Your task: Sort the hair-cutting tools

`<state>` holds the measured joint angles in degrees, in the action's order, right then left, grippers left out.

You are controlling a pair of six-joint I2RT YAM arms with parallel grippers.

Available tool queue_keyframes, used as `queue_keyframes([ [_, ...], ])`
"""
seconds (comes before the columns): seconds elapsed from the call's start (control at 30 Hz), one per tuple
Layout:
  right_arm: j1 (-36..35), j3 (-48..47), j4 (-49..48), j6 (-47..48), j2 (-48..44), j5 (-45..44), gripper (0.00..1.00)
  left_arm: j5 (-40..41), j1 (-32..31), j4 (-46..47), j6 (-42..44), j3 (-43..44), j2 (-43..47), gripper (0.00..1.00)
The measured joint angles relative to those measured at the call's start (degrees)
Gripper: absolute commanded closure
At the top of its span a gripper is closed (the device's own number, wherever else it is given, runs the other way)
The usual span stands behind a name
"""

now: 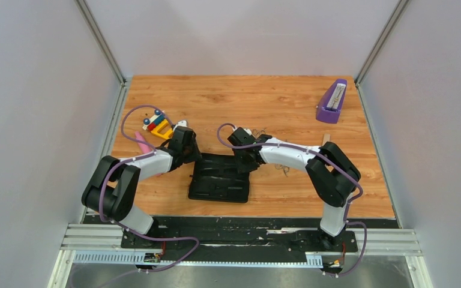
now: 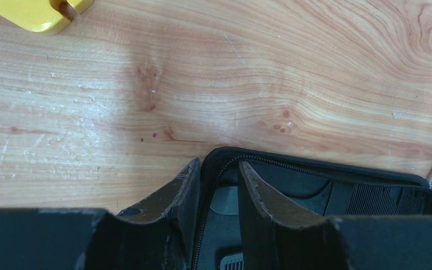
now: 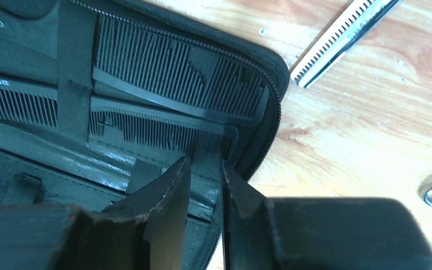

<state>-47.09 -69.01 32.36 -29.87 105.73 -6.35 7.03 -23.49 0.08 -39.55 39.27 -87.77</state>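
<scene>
While pale walls (image 1: 30, 90) enclose it, the scuffed wooden table (image 1: 264, 102) bears scissors (image 3: 343, 42).

Lab cell: grey panels (image 1: 30, 90), aluminium frame rails (image 1: 101, 42)

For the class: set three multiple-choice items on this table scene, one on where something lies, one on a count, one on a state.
1. Relative to the black case, the toothed scissor blade lies:
A) inside it
B) outside it, on the bare wood
C) underneath it

2. Combs tucked in the case:
A) none
B) four
C) two

3. The case is:
A) lying open
B) zipped shut
C) standing on edge

Answers:
1. B, the blade rests on wood beyond the zip rim.
2. C, two toothed combs sit under the strap.
3. A, its lining faces up.
</scene>
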Motion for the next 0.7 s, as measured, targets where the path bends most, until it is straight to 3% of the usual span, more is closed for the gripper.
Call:
queue_keyframes([
  [0.2,0.3,-3.3,5.0,1.6,0.0,0.4,0.5,-0.1,0.0,-0.7,-0.1,0.8,-0.5,0.61],
  [0.33,2.3,-6.9,5.0,2.8,-0.2,0.3,0.41,-0.3,0.0,-2.1,0.3,4.6,-3.7,0.61],
  [0.5,10.2,-8.0,4.2,3.1,-1.3,-0.4,0.39,-0.6,0.0,-3.2,2.0,13.8,-11.5,0.58],
  [0.7,18.8,-9.6,3.3,3.1,0.3,-0.9,0.38,-1.9,0.0,-3.3,4.2,24.0,-19.6,0.39],
])
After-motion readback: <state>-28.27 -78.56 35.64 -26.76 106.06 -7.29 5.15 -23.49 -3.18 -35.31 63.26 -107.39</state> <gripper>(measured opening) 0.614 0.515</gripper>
